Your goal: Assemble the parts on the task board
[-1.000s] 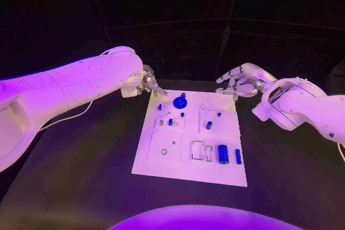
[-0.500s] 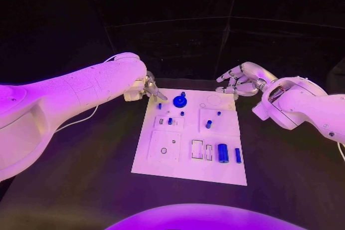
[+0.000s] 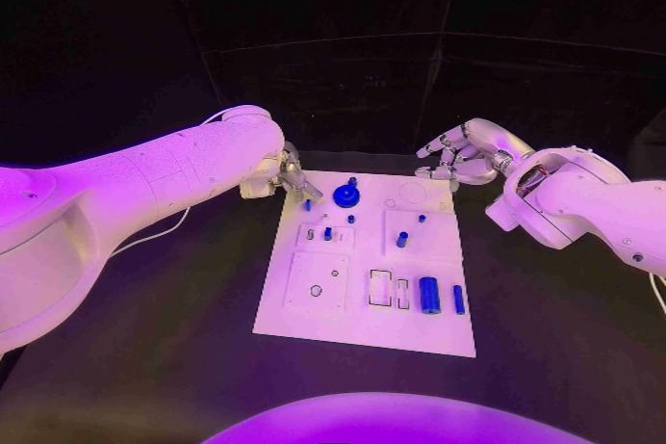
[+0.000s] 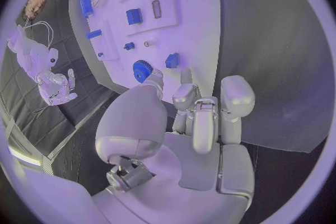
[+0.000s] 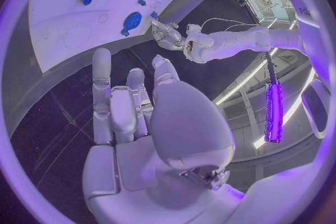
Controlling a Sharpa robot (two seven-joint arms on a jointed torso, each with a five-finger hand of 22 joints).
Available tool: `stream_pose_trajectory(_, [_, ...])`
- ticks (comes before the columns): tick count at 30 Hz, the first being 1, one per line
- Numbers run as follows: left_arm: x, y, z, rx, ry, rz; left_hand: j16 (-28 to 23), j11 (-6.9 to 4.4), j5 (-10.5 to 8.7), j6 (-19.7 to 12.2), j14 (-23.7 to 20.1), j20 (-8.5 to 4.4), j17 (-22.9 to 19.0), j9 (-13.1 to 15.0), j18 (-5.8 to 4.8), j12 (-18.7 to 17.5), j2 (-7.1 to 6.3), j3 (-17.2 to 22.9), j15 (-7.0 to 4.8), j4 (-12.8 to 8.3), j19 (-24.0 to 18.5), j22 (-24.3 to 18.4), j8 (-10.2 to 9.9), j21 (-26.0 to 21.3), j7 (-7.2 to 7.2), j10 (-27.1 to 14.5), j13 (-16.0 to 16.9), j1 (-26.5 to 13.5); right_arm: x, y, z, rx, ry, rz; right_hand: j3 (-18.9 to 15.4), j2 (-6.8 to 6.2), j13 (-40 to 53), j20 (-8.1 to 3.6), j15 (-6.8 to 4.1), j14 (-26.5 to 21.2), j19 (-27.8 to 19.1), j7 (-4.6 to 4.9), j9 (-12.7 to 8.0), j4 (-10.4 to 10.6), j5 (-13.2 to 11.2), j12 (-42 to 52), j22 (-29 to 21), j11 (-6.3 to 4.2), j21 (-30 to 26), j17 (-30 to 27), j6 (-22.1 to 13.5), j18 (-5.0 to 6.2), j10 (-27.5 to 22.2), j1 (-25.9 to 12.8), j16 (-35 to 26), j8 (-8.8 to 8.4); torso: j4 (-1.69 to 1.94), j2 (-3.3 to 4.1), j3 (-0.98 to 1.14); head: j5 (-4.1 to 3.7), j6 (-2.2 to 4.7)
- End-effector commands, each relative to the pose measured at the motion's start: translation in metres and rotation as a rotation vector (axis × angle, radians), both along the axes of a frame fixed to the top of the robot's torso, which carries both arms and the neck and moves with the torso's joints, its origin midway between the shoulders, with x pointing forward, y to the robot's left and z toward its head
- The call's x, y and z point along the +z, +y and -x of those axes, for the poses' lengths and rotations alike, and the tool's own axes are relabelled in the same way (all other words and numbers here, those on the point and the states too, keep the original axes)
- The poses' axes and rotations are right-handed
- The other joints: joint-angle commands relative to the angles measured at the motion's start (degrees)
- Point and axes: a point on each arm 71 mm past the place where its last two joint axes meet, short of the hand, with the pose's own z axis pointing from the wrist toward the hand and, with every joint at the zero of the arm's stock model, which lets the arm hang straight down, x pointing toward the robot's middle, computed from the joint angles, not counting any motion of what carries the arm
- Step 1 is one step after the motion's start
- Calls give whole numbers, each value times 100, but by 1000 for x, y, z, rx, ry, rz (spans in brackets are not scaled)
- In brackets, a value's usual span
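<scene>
1. The flat white rectangular task board (image 3: pixel 364 275) lies in the middle of the black table (image 3: pixel 153 357), its long axis running from 6 o'clock to 12 o'clock in the head view.

2. The round blue toothed gear part (image 3: pixel 347 197) stands near the board's 12 o'clock end (the wrist views show it too, at (image 4: pixel 142 70) and (image 5: pixel 131 21)).

3. The short blue peg part (image 3: pixel 402 240) stands upright in a raised square pad toward 2 o'clock of the board's centre; a small blue stud (image 3: pixel 327 234) stands in the pad toward 10 o'clock.

4. The large blue cylinder part (image 3: pixel 430 297) lies on its side toward the board's 4 o'clock corner, with the slim blue bar part (image 3: pixel 459 300) just beside it on the 3 o'clock side; the two lie parallel.

5. The silver many-fingered left hand (image 3: pixel 286 172) hangs at the board's 11 o'clock corner. In the left wrist view (image 4: pixel 189 123) its fingers (image 4: pixel 237 95) are mostly curled, with nothing between them; the fingertips lie close to the gear, but contact cannot be told.

6. The silver many-fingered right hand (image 3: pixel 458 155) hangs off the board's 1 o'clock corner, apart from every part. In the right wrist view (image 5: pixel 140 117) its fingers (image 5: pixel 102 67) are spread loosely and hold nothing.
</scene>
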Motion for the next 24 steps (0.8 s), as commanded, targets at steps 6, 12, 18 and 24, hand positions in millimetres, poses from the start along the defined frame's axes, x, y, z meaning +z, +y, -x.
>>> stream_pose_trajectory(6, [-1,-6,4,-43,24,-1,18,-34,-14,45,595,3,1509,-19,-35,34,70,-47,20,-22,23,8,-3,14,2,-2,-1,125,2,1,-1,6,-9,-3,-9,-10,-3,-11,-32,67,38,3,3,37,10,-12,-9,-29,-26,8,-47,78,-6,9,-18,26,-6,-3,-1,6,-3])
stream_pose_trajectory(12, [-1,-7,5,-49,30,-3,18,-32,-14,62,595,5,1509,-47,-35,34,155,-60,23,-83,20,9,-9,7,2,-2,-8,276,1,1,-1,5,-8,-2,-8,-8,-3,-11,-32,67,39,3,3,38,9,-11,-9,-30,-27,8,-46,78,-5,11,-19,27,-10,-1,1,21,-8])
stream_pose_trajectory(18, [-1,-7,5,-50,32,-5,18,-31,-13,72,595,7,1509,-73,-34,32,232,-53,26,-150,14,2,-15,-5,5,-4,-16,415,1,0,-1,4,-8,-2,-6,-4,-5,-11,-32,67,40,3,3,38,11,-11,-10,-30,-28,5,-47,78,-5,17,-22,28,-20,-3,1,28,-14])
stream_pose_trajectory(24, [-1,-7,5,-48,30,-4,18,-29,-13,79,595,10,1509,-100,-32,29,333,-14,29,-239,10,0,-23,-14,9,-7,-24,575,1,0,-1,3,-8,-1,-1,1,-6,-12,-33,68,42,2,3,37,16,-10,-12,-32,-31,8,-47,78,-5,29,-22,29,-21,-3,2,29,-25])
